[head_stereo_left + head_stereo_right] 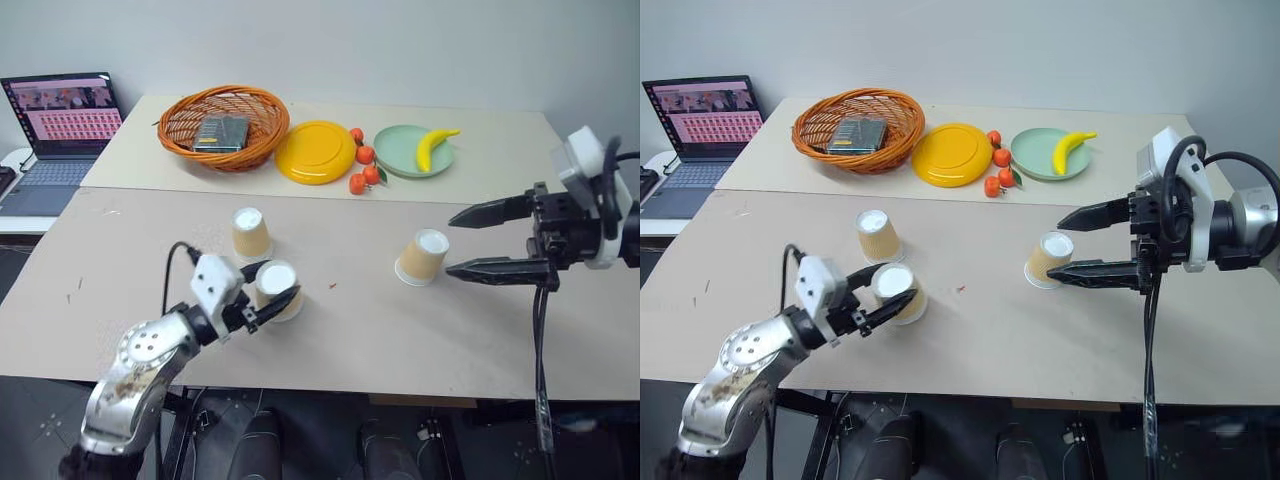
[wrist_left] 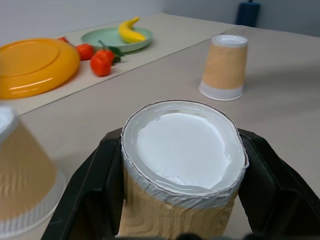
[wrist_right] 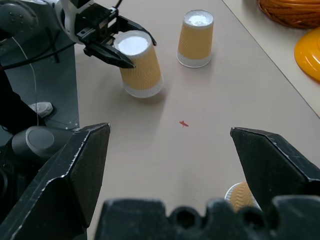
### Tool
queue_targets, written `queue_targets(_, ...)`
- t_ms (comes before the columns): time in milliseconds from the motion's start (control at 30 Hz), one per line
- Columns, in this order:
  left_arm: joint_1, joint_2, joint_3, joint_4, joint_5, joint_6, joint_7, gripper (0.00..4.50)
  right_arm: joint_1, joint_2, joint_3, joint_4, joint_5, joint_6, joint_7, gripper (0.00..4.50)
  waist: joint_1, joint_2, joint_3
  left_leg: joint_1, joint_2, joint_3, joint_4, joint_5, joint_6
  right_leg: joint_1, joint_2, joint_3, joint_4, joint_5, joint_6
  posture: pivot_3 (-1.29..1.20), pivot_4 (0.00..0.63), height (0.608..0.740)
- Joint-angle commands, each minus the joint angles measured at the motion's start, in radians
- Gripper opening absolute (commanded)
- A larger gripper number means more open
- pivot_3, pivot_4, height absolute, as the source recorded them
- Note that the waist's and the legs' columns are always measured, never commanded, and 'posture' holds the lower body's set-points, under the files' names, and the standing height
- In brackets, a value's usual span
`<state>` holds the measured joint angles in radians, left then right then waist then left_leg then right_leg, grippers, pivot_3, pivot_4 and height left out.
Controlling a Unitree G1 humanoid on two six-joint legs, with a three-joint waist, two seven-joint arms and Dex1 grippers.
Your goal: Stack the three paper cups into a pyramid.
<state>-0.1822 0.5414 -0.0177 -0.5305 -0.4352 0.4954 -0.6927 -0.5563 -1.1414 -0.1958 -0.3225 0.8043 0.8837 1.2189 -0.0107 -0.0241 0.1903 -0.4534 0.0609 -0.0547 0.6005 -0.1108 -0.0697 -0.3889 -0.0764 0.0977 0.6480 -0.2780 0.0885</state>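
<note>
Three paper cups stand upside down on the beige table, white bases up. My left gripper is shut on the near-left paper cup, one black finger on each side of it; the left wrist view shows this cup pinched between the fingers. A second cup stands just behind it, apart from it. The third cup stands to the right. Beside that cup, just to its right, my right gripper is open wide and points left, holding nothing.
On the far table are a wicker basket holding a dark flat item, a yellow plate, small oranges and a green plate with a banana. A laptop sits at the far left.
</note>
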Motion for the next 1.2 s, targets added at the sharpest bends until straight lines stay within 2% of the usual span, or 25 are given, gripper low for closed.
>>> queue_targets(33, -0.166, 0.029, -0.094, 0.022, -0.010, 0.053, -0.088, 2.61, 0.027, 0.012, -0.069, -0.050, 0.032, 0.005, -0.043, 4.50, -0.002, 0.000, 0.000, -0.001, 0.000, 0.000, 0.000, 0.000, 0.000, 0.000, 0.000, 0.000, 0.000, 0.000, 0.001, 0.00, 0.150, 0.732)
queue_targets(133, -0.301, 0.038, -0.166, 0.079, 0.020, 0.043, -0.154, 2.61, 0.058, 0.027, -0.092, -0.079, 0.048, 0.009, -0.075, 4.50, -0.002, 0.000, 0.000, -0.002, -0.001, -0.001, 0.000, 0.000, 0.000, -0.001, 0.000, 0.000, 0.000, 0.000, 0.001, 0.00, 0.150, 0.732)
queue_targets(233, -0.505, -0.048, -0.242, 0.270, 0.044, 0.015, -0.217, 2.61, 0.132, 0.059, -0.152, -0.152, 0.088, 0.027, -0.146, 4.50, -0.002, 0.000, 0.000, -0.002, -0.001, -0.001, 0.000, 0.000, 0.000, 0.000, 0.000, 0.000, 0.000, 0.000, 0.001, 0.00, 0.150, 0.732)
queue_targets(400, -0.607, -0.125, -0.355, 0.507, 0.139, -0.120, -0.330, 2.61, 0.209, 0.084, -0.233, -0.251, 0.161, 0.066, -0.242, 4.50, -0.005, 0.000, 0.000, -0.004, -0.003, -0.003, 0.003, 0.000, 0.001, 0.000, -0.001, -0.001, -0.001, 0.000, 0.002, 0.00, 0.150, 0.732)
queue_targets(600, -0.611, -0.186, -0.384, 0.646, 0.186, -0.209, -0.382, 2.61, 0.278, 0.078, -0.314, -0.318, 0.243, 0.101, -0.333, 4.50, -0.008, 0.000, 0.000, -0.004, -0.002, -0.003, 0.003, -0.001, 0.002, 0.000, -0.001, -0.001, 0.000, 0.000, 0.002, 0.00, 0.150, 0.732)
queue_targets(1067, -0.532, -0.249, -0.373, 0.693, 0.236, -0.270, -0.372, 2.61, 0.345, 0.002, -0.397, -0.324, 0.317, 0.120, -0.365, 4.50, -0.003, 0.000, 0.000, -0.004, -0.002, -0.003, 0.005, -0.001, 0.002, 0.001, -0.001, -0.001, 0.000, 0.000, 0.003, 0.00, 0.150, 0.732)
queue_targets(1133, -0.526, -0.253, -0.369, 0.691, 0.238, -0.272, -0.368, 3.53, 0.361, -0.010, -0.409, -0.324, 0.320, 0.122, -0.354, 4.50, -0.003, 0.001, 0.000, -0.004, -0.002, -0.003, 0.005, -0.001, 0.002, 0.001, -0.001, -0.001, 0.000, 0.000, 0.003, 0.00, 0.150, 0.732)
queue_targets(1200, -0.523, -0.263, -0.360, 0.697, 0.239, -0.276, -0.360, 4.22, 0.382, -0.027, -0.417, -0.317, 0.310, 0.119, -0.333, 4.50, -0.002, 0.001, 0.000, -0.004, -0.002, -0.003, 0.005, -0.001, 0.002, 0.001, -0.001, -0.001, 0.000, 0.001, 0.003, 0.00, 0.150, 0.732)
